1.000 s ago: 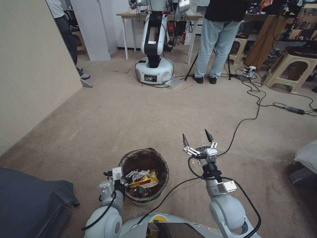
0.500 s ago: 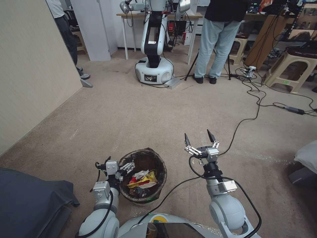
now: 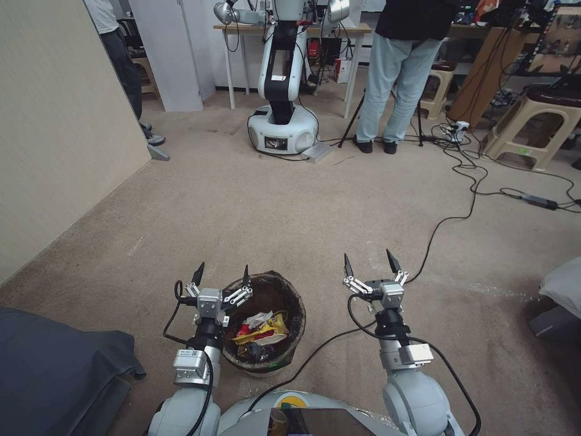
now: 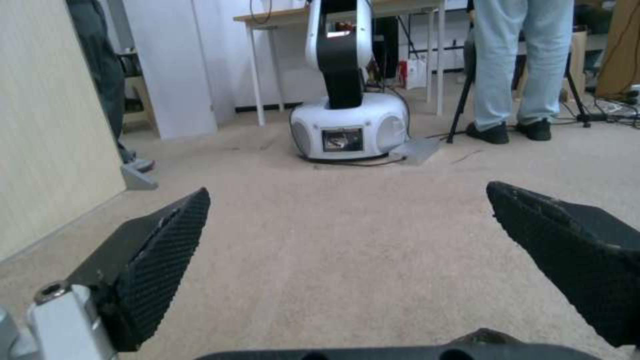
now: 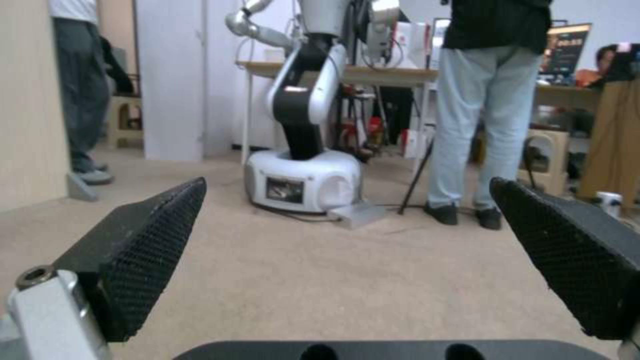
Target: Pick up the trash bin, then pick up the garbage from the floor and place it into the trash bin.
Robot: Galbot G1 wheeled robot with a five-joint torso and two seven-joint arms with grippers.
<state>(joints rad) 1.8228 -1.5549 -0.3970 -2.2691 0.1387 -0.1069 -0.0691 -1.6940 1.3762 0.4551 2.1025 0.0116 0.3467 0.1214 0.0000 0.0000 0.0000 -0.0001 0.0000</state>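
The trash bin (image 3: 290,290), a small round bucket with a dark liner over its rim, stands on the carpet just in front of my base. Garbage lies inside it: a yellow snack packet (image 3: 272,326) and red-and-white wrappers (image 3: 247,331). My left gripper (image 3: 223,272) is open and empty beside the bin's left rim, pointing forward, with one fingertip over the rim's edge. In the left wrist view the left gripper (image 4: 347,225) frames bare carpet. To the right of the bin, my right gripper (image 3: 369,260) is open and empty, apart from the bin; the right gripper (image 5: 347,220) also frames carpet.
Another white robot (image 3: 281,121) and a standing person (image 3: 393,79) are ahead by a table. Black cables (image 3: 472,181) trail over the carpet at right, near plastic stools (image 3: 532,127). A beige wall panel (image 3: 60,133) is on the left, dark grey fabric (image 3: 54,369) at lower left.
My left gripper has come out of the bin, risen and turned to point forward, open. The right gripper has drawn back slightly. The bin has stayed put.
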